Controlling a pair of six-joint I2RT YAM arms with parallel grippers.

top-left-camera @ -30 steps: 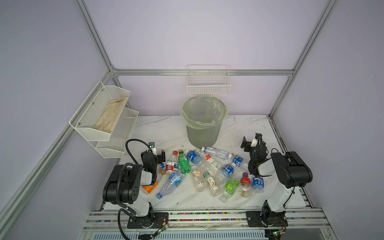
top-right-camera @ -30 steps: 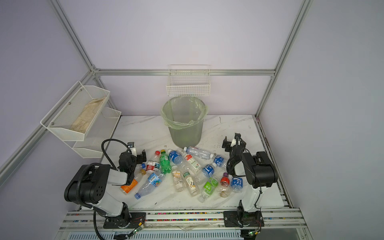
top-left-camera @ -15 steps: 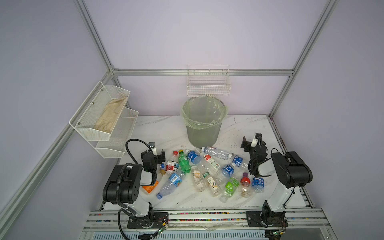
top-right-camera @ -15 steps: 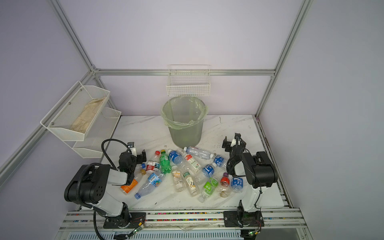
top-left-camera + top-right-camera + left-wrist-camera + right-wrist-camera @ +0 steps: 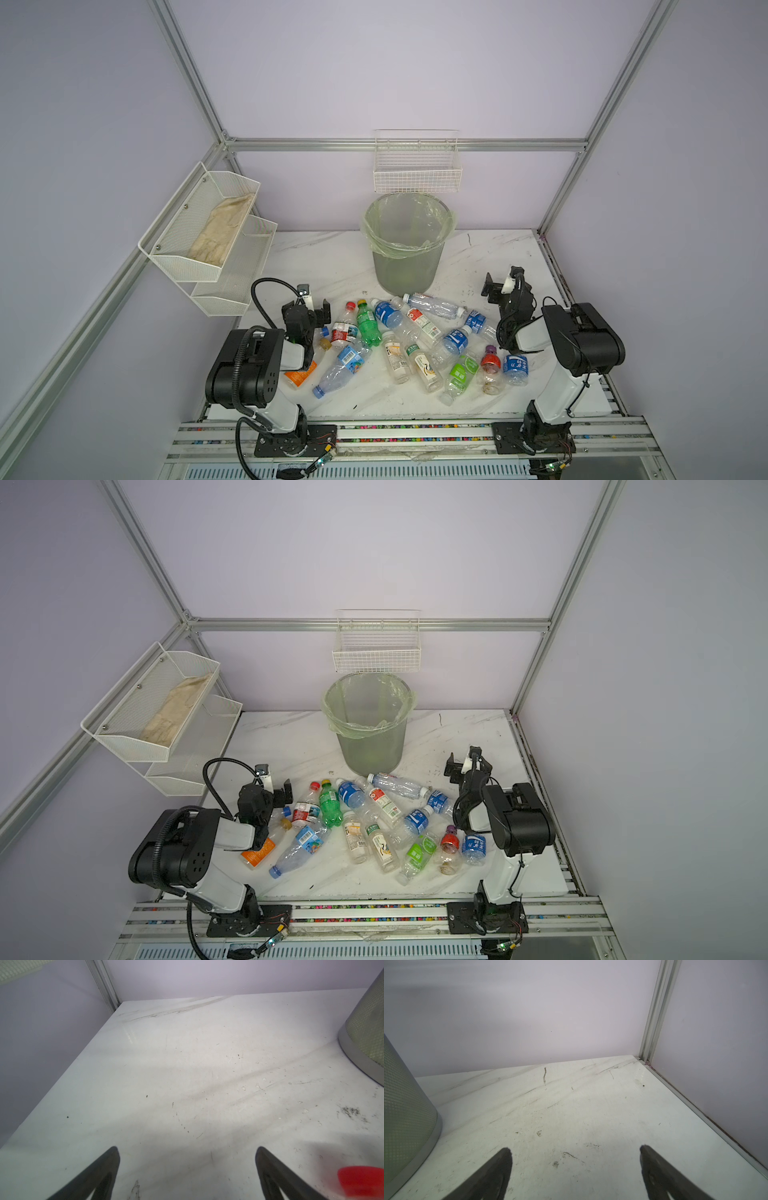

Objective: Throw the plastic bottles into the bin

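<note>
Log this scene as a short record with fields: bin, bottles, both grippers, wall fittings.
bin: upright at the back of the table, bag-lined, no bottle visible inside
plastic bottles: lying scattered in front of the bin, none held
left gripper: jaws open, empty, beside a red-capped bottle
right gripper: jaws open, empty, over bare table
wire basket: on the back wall above the bin
mesh shelf: left wall, pale cloth in upper tier
</note>
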